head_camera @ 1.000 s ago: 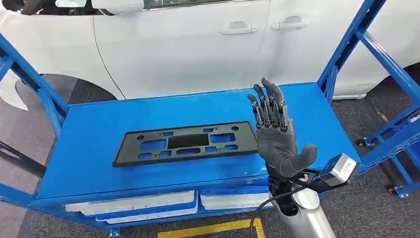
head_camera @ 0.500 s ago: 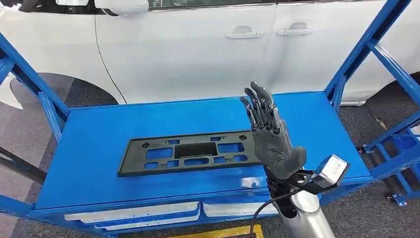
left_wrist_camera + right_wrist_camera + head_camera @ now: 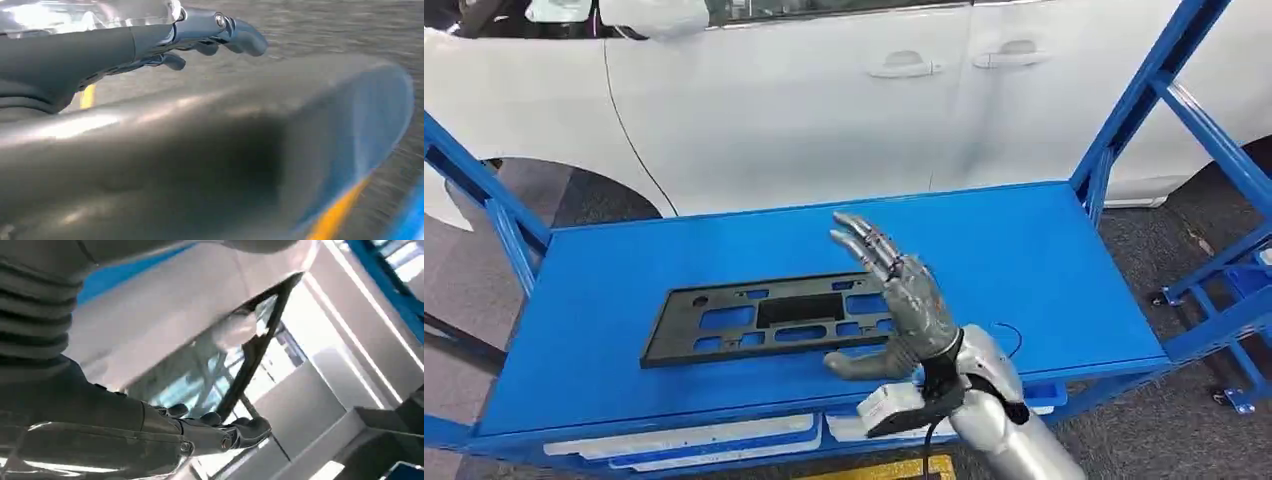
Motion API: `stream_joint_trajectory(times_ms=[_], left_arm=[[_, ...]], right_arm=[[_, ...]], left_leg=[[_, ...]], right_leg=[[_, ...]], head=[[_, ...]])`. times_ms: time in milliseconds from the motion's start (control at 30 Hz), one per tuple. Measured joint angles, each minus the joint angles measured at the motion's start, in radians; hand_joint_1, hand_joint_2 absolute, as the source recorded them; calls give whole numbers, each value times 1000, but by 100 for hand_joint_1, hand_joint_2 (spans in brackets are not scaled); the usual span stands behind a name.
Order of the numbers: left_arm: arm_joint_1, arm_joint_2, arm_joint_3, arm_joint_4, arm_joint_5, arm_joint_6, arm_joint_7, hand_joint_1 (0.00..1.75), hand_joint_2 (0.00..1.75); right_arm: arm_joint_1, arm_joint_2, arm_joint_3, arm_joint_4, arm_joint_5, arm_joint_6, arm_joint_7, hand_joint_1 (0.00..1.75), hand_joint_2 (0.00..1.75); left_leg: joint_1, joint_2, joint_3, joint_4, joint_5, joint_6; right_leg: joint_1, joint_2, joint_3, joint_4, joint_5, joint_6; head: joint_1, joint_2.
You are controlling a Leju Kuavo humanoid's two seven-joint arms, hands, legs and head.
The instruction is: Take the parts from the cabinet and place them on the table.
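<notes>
Head view: your right hand (image 3: 904, 310) sits lower centre, fingers spread, holding nothing, over the right end of the black part (image 3: 764, 315). The part lies flat mid-frame on the blue table (image 3: 1044, 260); white car (image 3: 824, 90) across the top.

Left wrist view: left hand (image 3: 125, 45) upper left, blurred; can't tell its state.

Right wrist view: right hand at lower left, fingers extended.

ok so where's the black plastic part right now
In the head view, the black plastic part lies flat on the blue shelf, left of centre, its right end under the right robot hand.
</notes>
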Motion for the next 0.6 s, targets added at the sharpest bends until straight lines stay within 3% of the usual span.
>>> stream_joint_trajectory(times_ms=[33,67,100,133,200,233,267,367,433,467,533,567,600], left_arm=[[2,-1,0,2,-2,15,26,0,0],[6,-3,0,2,-5,29,52,0,0],[10,-3,0,2,-9,38,70,0,0],[15,-3,0,2,-13,44,82,0,0],[16,-3,1,2,-16,46,88,0,0],[16,-3,1,2,-19,45,88,0,0],[17,-4,2,3,-19,44,88,0,0],[17,-5,3,3,-24,32,78,0,0],[18,-8,3,3,-34,24,67,0,0],[17,-8,3,3,-38,18,57,0,0],[17,-9,3,3,-45,8,38,0,0],[16,-9,3,3,-47,6,33,0,0],[16,-9,3,3,-50,4,31,0,0]], right_arm=[[-1,-4,27,18,77,-45,18,0,175],[-5,-10,59,41,147,-83,38,0,175],[-11,-15,90,62,197,-107,54,0,175],[-17,-17,133,92,244,-129,72,0,175],[-24,-17,199,137,282,-154,94,0,175],[-29,-17,222,154,302,-164,107,0,175],[-37,-17,243,171,326,-170,115,0,175],[-46,-15,315,224,438,-196,164,0,175],[-56,-9,355,255,467,-206,182,0,175],[-67,-3,370,268,467,-206,188,0,175],[-99,5,403,308,438,-200,192,0,175],[-110,9,420,326,423,-198,191,0,175],[-118,11,433,341,414,-198,190,0,175]], left_leg=[[1,0,-43,84,-33,-4],[1,0,-75,143,-47,-6],[2,0,-83,152,-38,-8],[4,0,-66,109,-1,-8],[7,1,20,-75,96,-7],[9,2,53,-150,115,-5],[2,0,59,-160,106,1],[1,-2,56,-156,105,19],[7,-1,62,-166,112,33],[7,1,61,-166,111,39],[4,3,60,-166,111,43],[3,3,59,-165,110,43],[2,2,60,-165,110,44]], right_leg=[[1,-2,0,0,-1,-1],[2,-2,0,1,-2,-2],[2,-2,0,2,-3,-2],[1,0,2,3,-6,0],[0,1,10,8,-13,7],[1,0,11,11,-18,12],[9,0,8,17,-21,18],[8,1,10,12,-19,28],[2,0,5,31,-38,40],[3,-1,-19,79,-70,43],[1,-1,-105,258,-150,48],[1,-1,-140,327,-169,48],[1,-1,-152,347,-162,48]], head=[[0,0],[0,0],[0,0],[0,0],[0,0],[0,0],[0,0],[3,0],[2,0],[6,0],[5,0],[6,0],[6,0]])
